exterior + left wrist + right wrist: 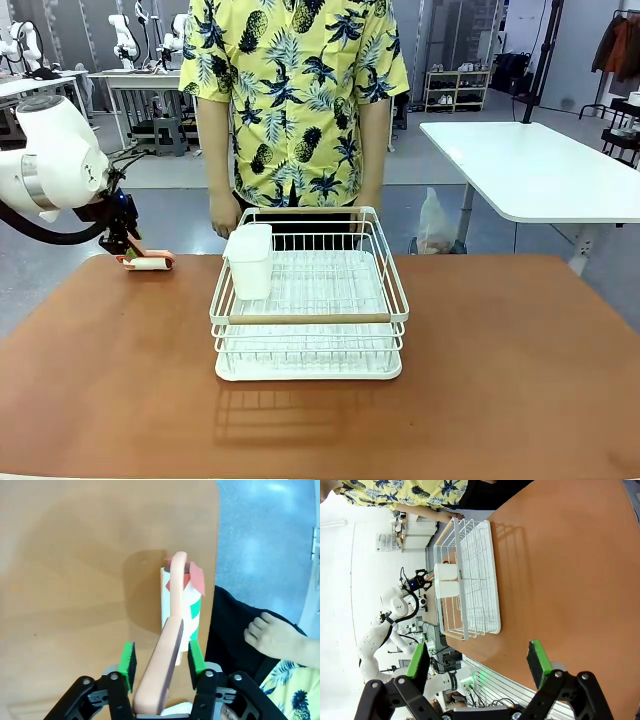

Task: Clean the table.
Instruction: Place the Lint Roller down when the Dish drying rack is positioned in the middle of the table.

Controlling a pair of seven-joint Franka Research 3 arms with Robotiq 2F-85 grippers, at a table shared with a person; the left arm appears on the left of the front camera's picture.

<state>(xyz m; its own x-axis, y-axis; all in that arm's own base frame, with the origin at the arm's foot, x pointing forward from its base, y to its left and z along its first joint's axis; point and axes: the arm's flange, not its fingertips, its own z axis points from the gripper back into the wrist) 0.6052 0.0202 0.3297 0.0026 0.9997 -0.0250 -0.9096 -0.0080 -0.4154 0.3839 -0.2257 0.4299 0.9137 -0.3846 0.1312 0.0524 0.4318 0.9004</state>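
The reddish-brown table (500, 380) spreads across the front view. My left gripper (125, 245) is at its far left edge, open around the peach handle (160, 675) of a lint roller (148, 262). In the left wrist view the green pads (129, 662) stand open on either side of the handle, and the white roll (194, 611) with green and red marks lies against the table top (75, 555) near its edge. My right gripper (477, 657) hangs open above the table (570, 555), with nothing between its fingers.
A white wire dish rack (308, 318) with a wooden rail stands mid-table, a white cup (250, 260) hung at its left corner. A person (295, 100) in a yellow shirt stands behind it, one hand (272, 635) close to the roller. A white table (540, 170) stands back right.
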